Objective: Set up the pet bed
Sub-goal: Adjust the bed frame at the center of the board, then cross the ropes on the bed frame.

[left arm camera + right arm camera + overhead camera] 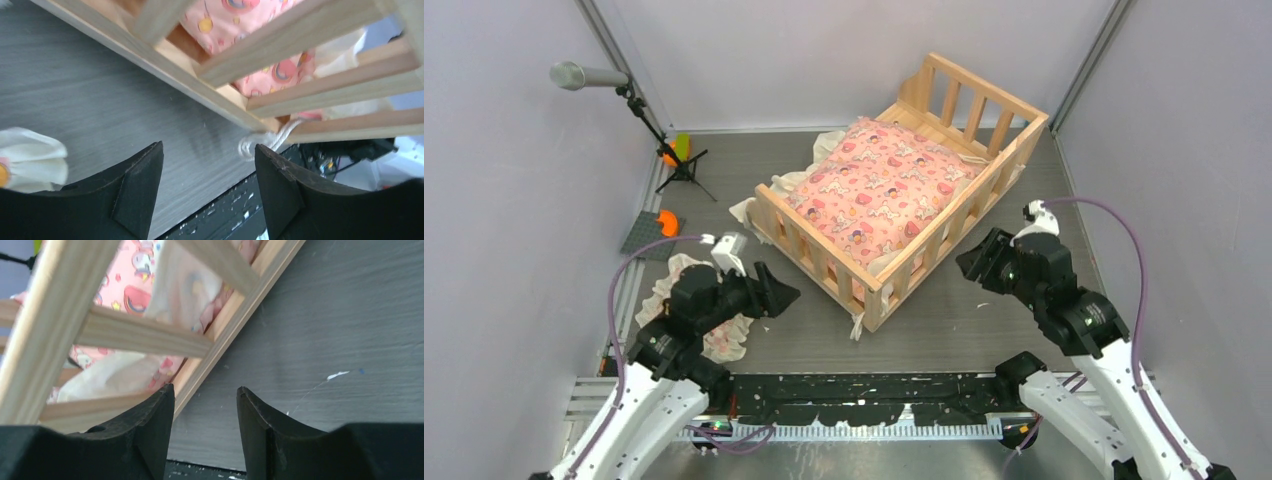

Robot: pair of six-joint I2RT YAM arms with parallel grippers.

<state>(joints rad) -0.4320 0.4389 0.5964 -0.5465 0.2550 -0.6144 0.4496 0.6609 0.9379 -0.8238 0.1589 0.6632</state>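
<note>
The pet bed [954, 212] sits angled mid-table with the pink cushion [874, 190] already inside; the frilled pillow [727, 342] lies apart at near left. The left gripper [776, 288] and right gripper [977, 258] flank the bed's near corner, both open and empty. The next move is probably for the left to reach back for the pillow.

White lower links, black joints and wrists on left arm [659, 345] and right arm [1074, 315]. Lilac cable [1138, 270] along each. White wrist camera [729, 250]. Matte black wedge fingers [135, 192].
</note>
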